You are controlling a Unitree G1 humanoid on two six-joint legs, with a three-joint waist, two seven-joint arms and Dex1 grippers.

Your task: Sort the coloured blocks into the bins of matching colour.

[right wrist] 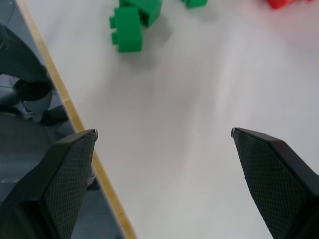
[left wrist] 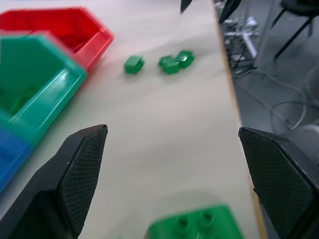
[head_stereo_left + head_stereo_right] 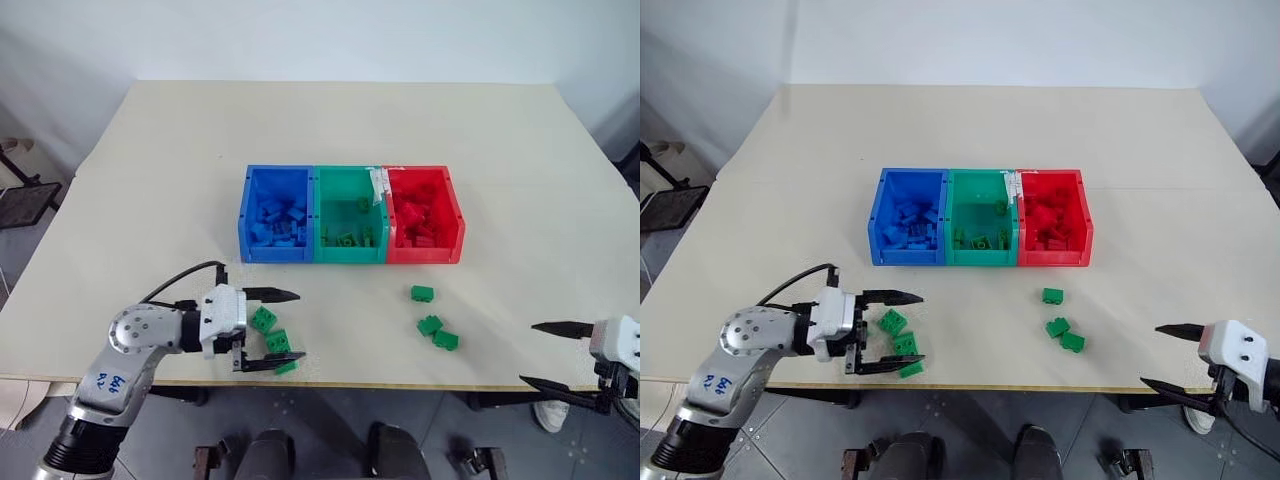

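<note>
Bricks [image 3: 272,340] near table edge [image 3: 400,385]

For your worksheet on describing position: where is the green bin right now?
In the head view, the green bin sits mid-table, the middle of three joined bins, between the blue bin on its left and the red bin on its right.

Three joined open-topped bins sit mid-worktop in a row: the blue bin [image 3: 275,214] at 9 o'clock, the green bin [image 3: 349,215] in the middle, the red bin [image 3: 424,214] at 3 o'clock, each holding bricks of its own colour. Loose green blocks lie nearer the front edge: a left cluster [image 3: 272,335] at 7 o'clock of the bins, and a right group [image 3: 431,318] at 5 o'clock, one brick [image 3: 422,293] apart, two touching.
</note>
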